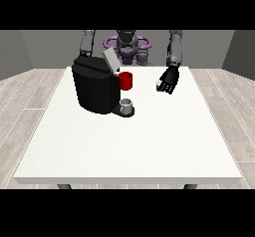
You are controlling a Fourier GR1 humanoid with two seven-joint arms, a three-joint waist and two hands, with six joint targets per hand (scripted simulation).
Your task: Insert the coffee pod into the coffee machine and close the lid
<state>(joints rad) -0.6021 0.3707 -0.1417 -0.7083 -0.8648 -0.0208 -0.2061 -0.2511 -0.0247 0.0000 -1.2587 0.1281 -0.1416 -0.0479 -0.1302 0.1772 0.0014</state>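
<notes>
**Pod not loaded, lid up, 1 hand in view**

Coffee machine (pixel 95 89) sits left of centre on the white surface (pixel 129 146), black body, lid (pixel 110 60) tilted up and back. Lid open makes sense: the slot needs to be reachable before anything goes in. A red thing at the machine (pixel 126 80) shows at the front upper edge, just under the raised lid.

A grey thing (pixel 127 105) sits on the machine's base at the front, under the red thing. Looks like a small cup or a pod; cannot tell which, so not calling it the coffee pod. No other grey candidate plainly shows on the surface.

The hand at the view's right (pixel 169 80) hangs above the surface, well apart from the machine, fingers pointing down and loosely spread, holding a small pale thing, likely the pod. Reads as a grasp, not a ready pose. The other hand is hidden behind the machine; only its arm shows above it.

Judgement: insert step and lid close are both not yet done.

Surface: large, white, on dark legs. Room: pale wood-plank floor, grey walls.
</notes>
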